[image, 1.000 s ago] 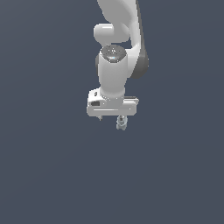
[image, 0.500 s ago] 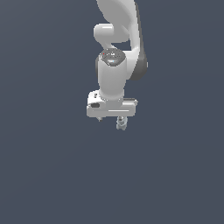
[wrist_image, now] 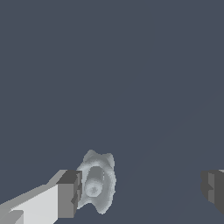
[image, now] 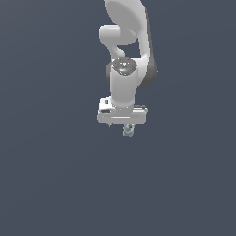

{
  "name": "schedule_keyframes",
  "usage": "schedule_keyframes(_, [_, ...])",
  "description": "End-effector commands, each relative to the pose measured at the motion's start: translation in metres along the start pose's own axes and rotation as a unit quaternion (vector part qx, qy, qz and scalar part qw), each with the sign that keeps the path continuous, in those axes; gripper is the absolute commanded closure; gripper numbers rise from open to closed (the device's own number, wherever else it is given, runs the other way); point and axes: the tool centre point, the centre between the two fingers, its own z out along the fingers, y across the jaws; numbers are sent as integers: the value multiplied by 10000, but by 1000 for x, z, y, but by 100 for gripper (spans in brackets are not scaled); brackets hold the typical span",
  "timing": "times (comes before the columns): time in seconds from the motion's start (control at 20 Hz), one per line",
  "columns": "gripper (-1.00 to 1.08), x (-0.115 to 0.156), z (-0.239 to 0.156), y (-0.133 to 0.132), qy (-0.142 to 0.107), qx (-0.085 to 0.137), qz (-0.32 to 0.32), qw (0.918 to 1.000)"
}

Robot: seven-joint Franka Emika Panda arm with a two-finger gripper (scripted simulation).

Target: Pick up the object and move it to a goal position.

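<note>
In your wrist view, the nearer finger pad [wrist_image: 69, 194] overlaps, but does not touch, the object [wrist_image: 97, 180], a pale bluish-grey knobbly lump. Past the object, open dark grey ground, then the second finger pad [wrist_image: 213, 187] well apart from it. Fingers [wrist_image: 141, 191] spread wide, gripping nothing; the object touches neither pad.

In your exterior view, the white arm [image: 126, 50] comes down from the top edge, a little to that view's right of centre. The white bar [image: 121, 115] sits crosswise at its low end. The object [image: 128, 131] shows just under the bar, narrower than it, towards the exterior view's right. You cannot tell whether the object rests on the surface [image: 55, 184] or hangs clear of it
</note>
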Motion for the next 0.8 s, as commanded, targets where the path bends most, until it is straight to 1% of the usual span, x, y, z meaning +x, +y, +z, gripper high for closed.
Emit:
schedule_keyframes(0.0, [-92, -8, 10, -8, -18, 18, 148, 9999])
schedule_keyframes(0.35, [-92, -38, 42, -33, -76, 60, 648, 9979])
schedule_keyframes(0.75, [-92, -58, 58, -45, -111, 72, 943, 9955])
